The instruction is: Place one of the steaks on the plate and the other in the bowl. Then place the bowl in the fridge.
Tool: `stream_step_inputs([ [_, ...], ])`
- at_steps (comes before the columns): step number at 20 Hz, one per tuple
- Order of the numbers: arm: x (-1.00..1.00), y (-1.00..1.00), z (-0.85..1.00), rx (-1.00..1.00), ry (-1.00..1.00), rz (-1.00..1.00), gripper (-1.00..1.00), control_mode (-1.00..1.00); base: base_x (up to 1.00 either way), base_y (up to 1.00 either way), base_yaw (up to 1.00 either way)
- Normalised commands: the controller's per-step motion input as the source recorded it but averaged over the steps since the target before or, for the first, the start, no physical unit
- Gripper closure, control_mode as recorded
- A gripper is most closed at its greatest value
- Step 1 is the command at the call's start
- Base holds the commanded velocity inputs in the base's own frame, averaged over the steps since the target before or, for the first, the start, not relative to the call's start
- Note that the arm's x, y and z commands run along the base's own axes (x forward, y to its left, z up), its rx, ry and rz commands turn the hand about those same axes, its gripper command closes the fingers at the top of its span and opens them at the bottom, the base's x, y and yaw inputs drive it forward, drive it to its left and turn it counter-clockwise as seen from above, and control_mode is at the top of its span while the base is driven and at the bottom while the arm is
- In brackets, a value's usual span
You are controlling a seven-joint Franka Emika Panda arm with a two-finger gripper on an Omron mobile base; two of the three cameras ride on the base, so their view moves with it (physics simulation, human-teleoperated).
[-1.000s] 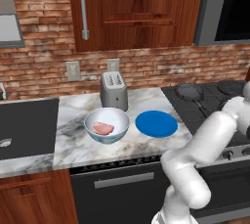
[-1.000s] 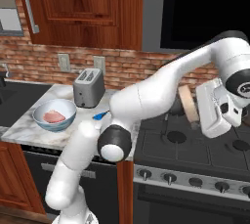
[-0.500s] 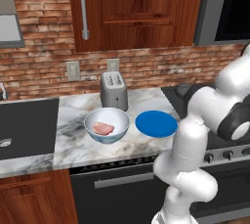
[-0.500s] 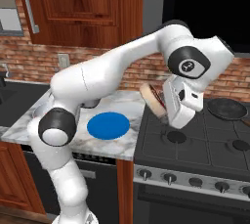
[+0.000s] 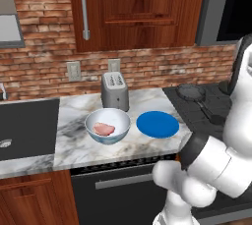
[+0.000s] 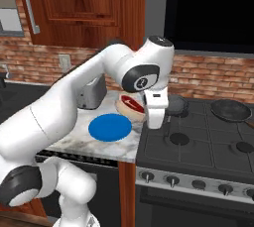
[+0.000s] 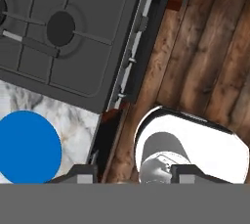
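Observation:
The bowl (image 5: 107,126), white inside, stands on the marble counter with the pale pink steak (image 5: 103,129) lying in it. Just right of it lies the bare blue plate (image 5: 157,124), which also shows in the right base view (image 6: 110,127) and at the lower left of the hand view (image 7: 27,147). My gripper (image 6: 143,113) hangs over the floor, just in front of the counter and the stove. It is shut on the dark red steak (image 6: 130,106), which is tilted on edge beside the white hand. The fridge is out of view.
A silver toaster (image 5: 114,91) stands behind the bowl. A dark sink (image 5: 24,126) lies to the left. The black stove (image 6: 198,141) on the right carries two frying pans (image 6: 174,103) (image 6: 230,109). Wooden cabinets hang above.
The arm has swung left from over the stove burners toward the counter's edge, carrying the dark red steak with it. The bowl, pink steak and plate have not moved.

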Motion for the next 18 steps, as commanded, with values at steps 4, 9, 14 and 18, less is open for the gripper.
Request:
stream_step_inputs([
  [4,0.03,0.54,-0.22,-0.22,-0.22,0.03,1.00,-1.00,0.00,0.00,0.00],
  [9,0.45,0.53,-0.01,-0.24,-0.02,0.02,1.00,-1.00,0.00,0.00,0.00],
  [14,0.64,0.40,-0.02,-0.20,0.06,0.20,1.00,-1.00,0.00,0.00,0.00],
  [18,0.75,0.36,-0.15,-0.07,0.12,0.44,1.00,-1.00,0.00,0.00,0.00],
])
